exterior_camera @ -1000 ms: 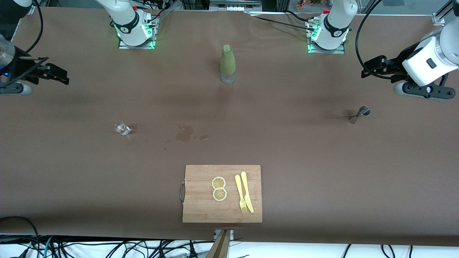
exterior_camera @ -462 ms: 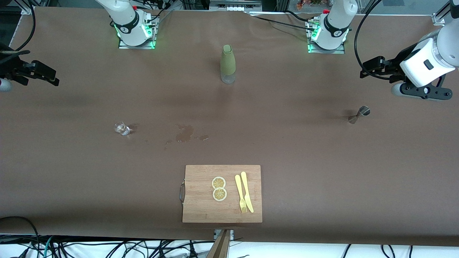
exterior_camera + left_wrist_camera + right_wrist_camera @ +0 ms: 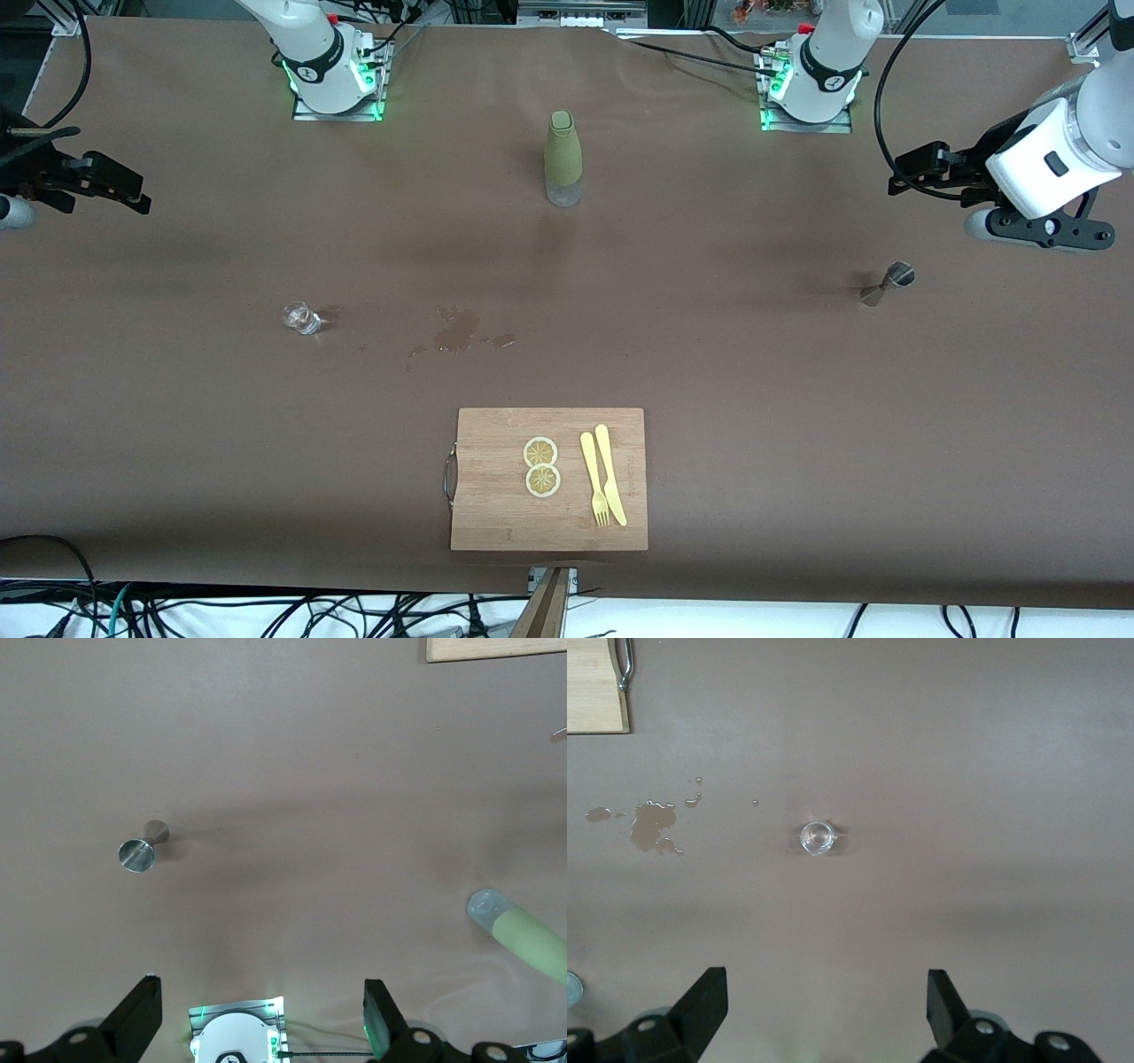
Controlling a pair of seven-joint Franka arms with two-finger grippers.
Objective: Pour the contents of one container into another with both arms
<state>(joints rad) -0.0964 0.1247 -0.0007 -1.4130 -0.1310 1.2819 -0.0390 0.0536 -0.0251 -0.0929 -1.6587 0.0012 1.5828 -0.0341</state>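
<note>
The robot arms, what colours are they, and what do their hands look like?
Both arms are white and rounded, with dark bands at the joints. Each base glows green and has black cables running to it. The left arm and right arm each end in a small black gripper: the left gripper and right gripper have two flat black fingers, like tongs.

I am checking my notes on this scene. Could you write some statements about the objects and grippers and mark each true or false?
1. The left gripper is open and holds nothing. True.
2. The bottle lies on its side. False: it stands upright.
3. The lemon slices rest on the cutting board. True.
4. The right gripper grips the small glass. False: it is open, and the glass stands alone.
5. A wet spill marks the table. True.
</note>
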